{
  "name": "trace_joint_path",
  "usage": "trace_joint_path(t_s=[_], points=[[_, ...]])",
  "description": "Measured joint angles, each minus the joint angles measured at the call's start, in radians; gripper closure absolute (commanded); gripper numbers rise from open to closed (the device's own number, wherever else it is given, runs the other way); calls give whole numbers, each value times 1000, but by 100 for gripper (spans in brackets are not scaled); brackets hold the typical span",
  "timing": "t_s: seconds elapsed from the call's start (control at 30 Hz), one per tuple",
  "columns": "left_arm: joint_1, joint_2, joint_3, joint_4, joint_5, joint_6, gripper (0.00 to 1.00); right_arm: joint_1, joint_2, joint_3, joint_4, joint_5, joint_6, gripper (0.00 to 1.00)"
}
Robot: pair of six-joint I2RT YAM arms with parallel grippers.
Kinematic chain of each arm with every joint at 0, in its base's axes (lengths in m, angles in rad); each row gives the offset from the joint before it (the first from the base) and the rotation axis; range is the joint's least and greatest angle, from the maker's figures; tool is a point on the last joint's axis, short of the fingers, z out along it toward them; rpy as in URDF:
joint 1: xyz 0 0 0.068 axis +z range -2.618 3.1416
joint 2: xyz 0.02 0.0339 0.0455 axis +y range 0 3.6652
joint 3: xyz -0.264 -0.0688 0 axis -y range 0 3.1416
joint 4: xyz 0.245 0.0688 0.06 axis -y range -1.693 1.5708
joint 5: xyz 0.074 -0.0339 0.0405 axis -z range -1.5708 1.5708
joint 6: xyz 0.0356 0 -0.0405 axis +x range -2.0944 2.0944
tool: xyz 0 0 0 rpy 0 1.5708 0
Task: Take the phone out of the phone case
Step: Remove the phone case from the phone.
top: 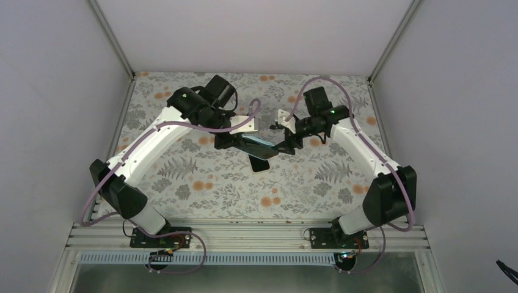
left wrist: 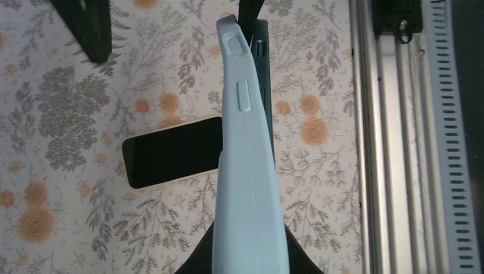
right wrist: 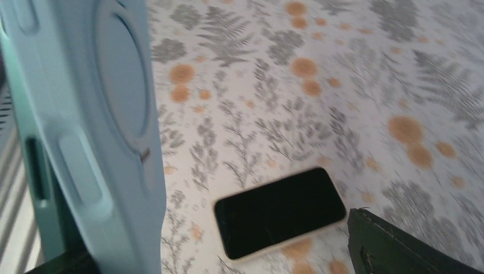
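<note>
The phone [top: 261,163] lies flat on the floral table, black screen up, with a pale rim. It also shows in the left wrist view [left wrist: 171,151] and the right wrist view [right wrist: 279,211]. The light blue phone case [top: 256,145] hangs in the air above it, without the phone. My left gripper [top: 235,141] is shut on the case [left wrist: 246,171], with black fingers [left wrist: 197,262] either side of it. My right gripper [top: 284,146] is open. The case [right wrist: 103,114] stands by its left finger, and the right finger [right wrist: 394,245] is well apart.
The floral table cloth [top: 201,183] covers the work area. An aluminium rail [top: 244,235] runs along the near edge by the arm bases and shows in the left wrist view [left wrist: 388,142]. White walls stand on three sides.
</note>
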Motion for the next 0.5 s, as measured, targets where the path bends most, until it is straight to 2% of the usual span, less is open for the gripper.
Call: trace_joint_path(t_s=[0.23,0.4,0.5], points=[[-36,-5,38,-42,-14,1,98,47,42,69,-111,-114,-109,15],[-51,-32,13,0,-34,-11,98,48,53,73,-111,-196,-127,27],[-54,-46,-16,27,-64,-27,98,60,129,145,-201,-220,-204,32]])
